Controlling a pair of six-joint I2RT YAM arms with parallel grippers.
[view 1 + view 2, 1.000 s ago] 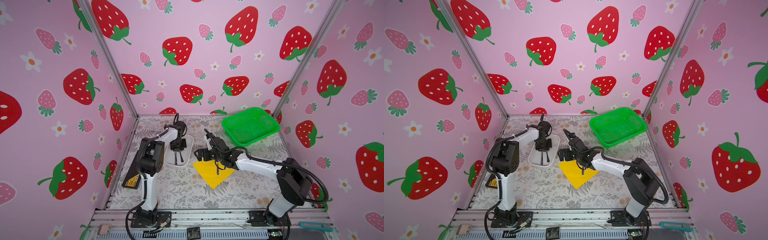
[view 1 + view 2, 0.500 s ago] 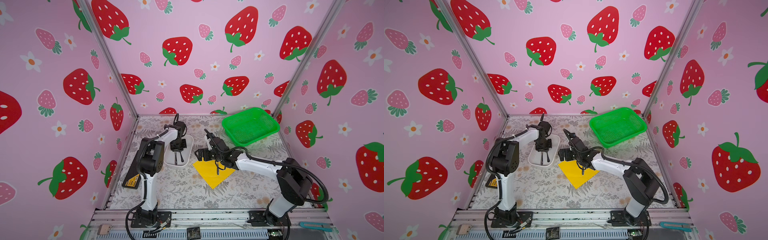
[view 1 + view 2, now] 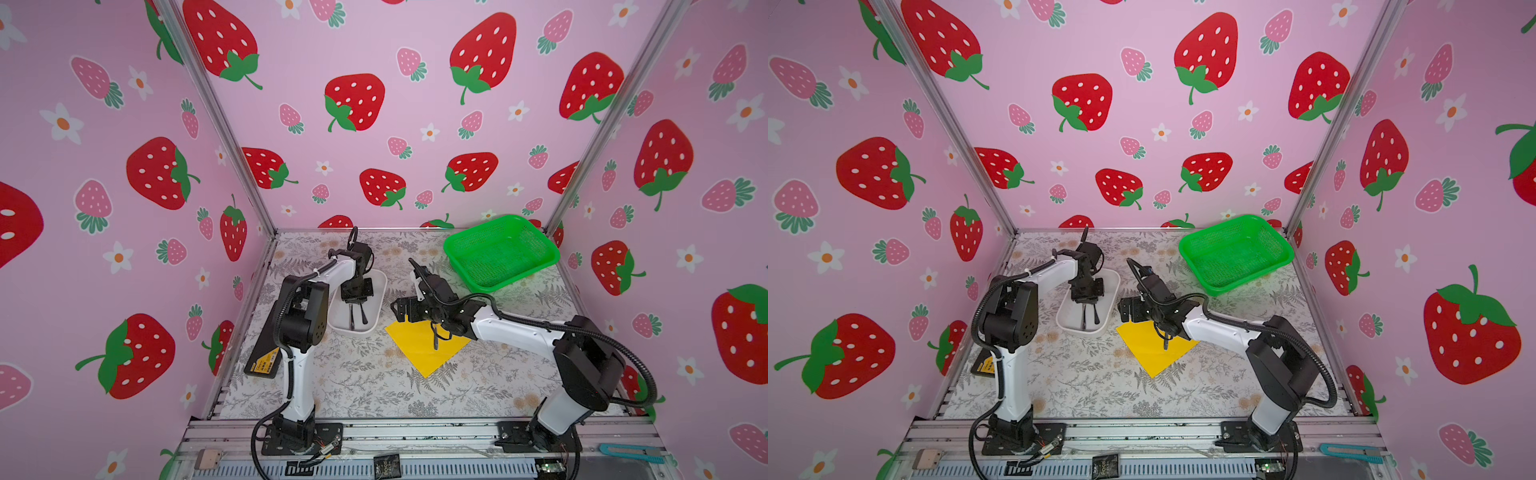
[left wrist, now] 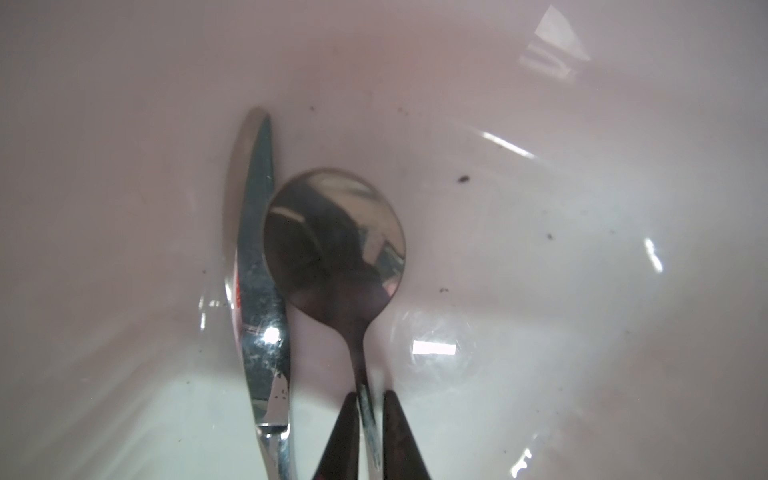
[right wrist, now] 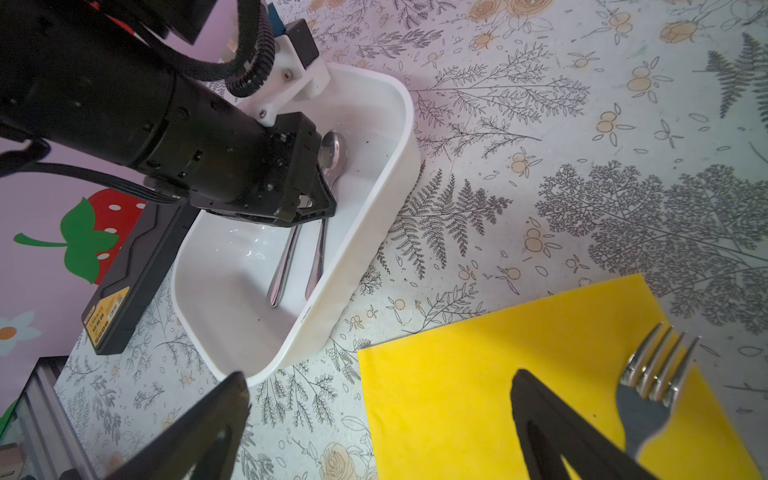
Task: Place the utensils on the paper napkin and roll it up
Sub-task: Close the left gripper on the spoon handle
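A spoon (image 4: 332, 232) and a knife (image 4: 257, 249) lie side by side in a white tray (image 3: 376, 286). My left gripper (image 4: 370, 399) reaches down into the tray and is closing around the spoon's thin neck, with a dark finger on each side. The yellow paper napkin (image 3: 419, 349) lies flat on the table to the right of the tray. A fork (image 5: 652, 374) rests on it. My right gripper (image 5: 380, 380) hovers open over the napkin's corner nearest the tray, holding nothing, and the fork lies just outside one of its fingers (image 5: 540, 415).
A green mesh basket (image 3: 498, 253) stands at the back right. A black box with a yellow label (image 3: 262, 361) lies by the left wall next to the tray. The pink walls close in three sides of the floral table.
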